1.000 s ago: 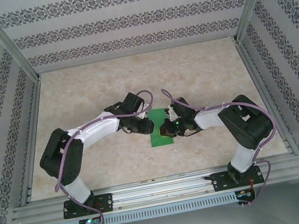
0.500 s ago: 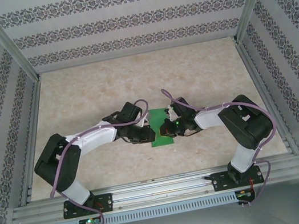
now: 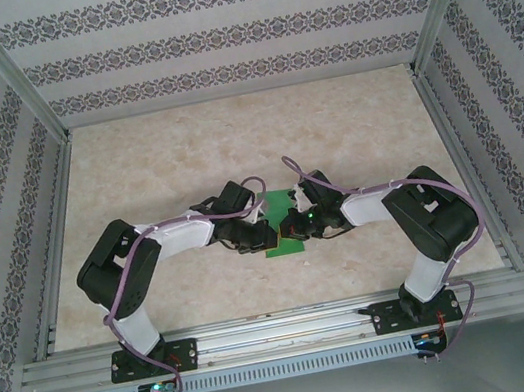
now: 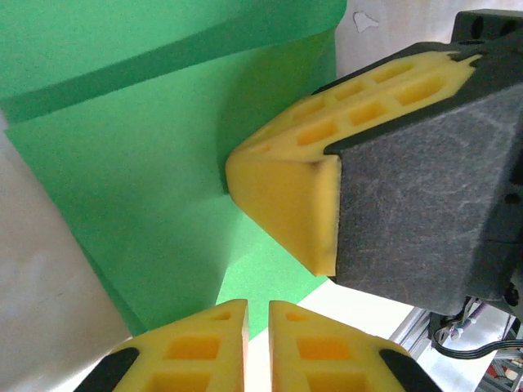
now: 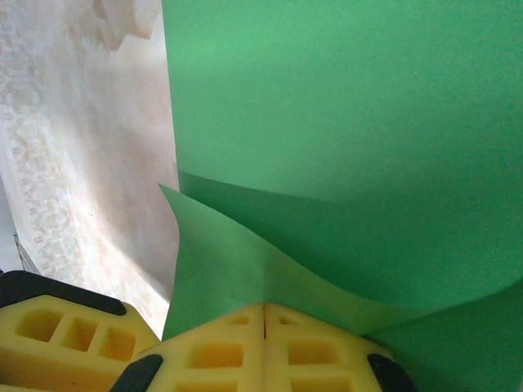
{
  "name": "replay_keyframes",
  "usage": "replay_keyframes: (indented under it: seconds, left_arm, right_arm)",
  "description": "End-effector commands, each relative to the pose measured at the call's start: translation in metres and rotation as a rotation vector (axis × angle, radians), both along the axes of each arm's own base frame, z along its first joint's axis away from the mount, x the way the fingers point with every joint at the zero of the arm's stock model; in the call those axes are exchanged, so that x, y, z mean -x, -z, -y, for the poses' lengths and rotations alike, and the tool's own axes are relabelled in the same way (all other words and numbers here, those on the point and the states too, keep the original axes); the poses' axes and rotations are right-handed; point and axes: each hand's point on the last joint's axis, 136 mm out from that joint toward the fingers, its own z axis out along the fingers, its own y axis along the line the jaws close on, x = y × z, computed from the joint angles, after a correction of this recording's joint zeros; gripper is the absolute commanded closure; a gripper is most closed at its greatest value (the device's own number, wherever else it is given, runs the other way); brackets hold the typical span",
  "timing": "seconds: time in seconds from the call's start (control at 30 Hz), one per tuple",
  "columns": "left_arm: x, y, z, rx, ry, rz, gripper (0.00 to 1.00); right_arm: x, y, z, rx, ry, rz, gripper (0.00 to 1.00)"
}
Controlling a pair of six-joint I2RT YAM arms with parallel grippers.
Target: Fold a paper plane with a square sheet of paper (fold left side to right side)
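Note:
The green square sheet of paper (image 3: 279, 247) lies mid-table between the two grippers. One layer is lifted and curls over the flat part (image 5: 343, 122). My right gripper (image 3: 289, 227) is shut on the paper's raised flap, and a crease runs up from the seam of its jaws (image 5: 264, 314). In the left wrist view its yellow fingers (image 4: 286, 196) press into the sheet (image 4: 139, 180). My left gripper (image 4: 257, 327) sits low at the sheet's near edge. Its jaws stand a narrow slit apart, with bare table showing in the gap. No paper plane shape shows.
The pale marbled table (image 3: 232, 140) stretches far behind the paper. Aluminium rails (image 3: 286, 329) run along the near edge and posts stand at the corners. Patterned walls (image 3: 233, 33) close in the back and sides.
The left gripper has dropped toward the paper's near left edge and its jaws have narrowed, while that arm's elbow swung. The right arm and paper have stayed put.

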Motion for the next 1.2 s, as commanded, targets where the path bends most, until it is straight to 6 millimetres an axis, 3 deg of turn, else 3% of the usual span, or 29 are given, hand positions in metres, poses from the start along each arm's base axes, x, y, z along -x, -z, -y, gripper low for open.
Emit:
replay_keyframes:
  seconds: [0.0, 0.8, 1.17]
  left_arm:
    - [0.005, 0.007, 0.001, -0.002, 0.009, -0.005, 0.85]
    - [0.019, 0.035, -0.018, -0.101, 0.016, -0.038, 0.86]
    - [0.028, 0.055, -0.03, -0.173, 0.012, -0.047, 0.93]
  right_arm:
    - [0.017, 0.02, 0.009, 0.072, -0.019, -0.066, 1.0]
    - [0.017, 0.019, 0.007, 0.075, -0.034, -0.072, 1.0]
    - [-0.003, -0.029, -0.009, -0.02, -0.05, 0.066, 1.0]
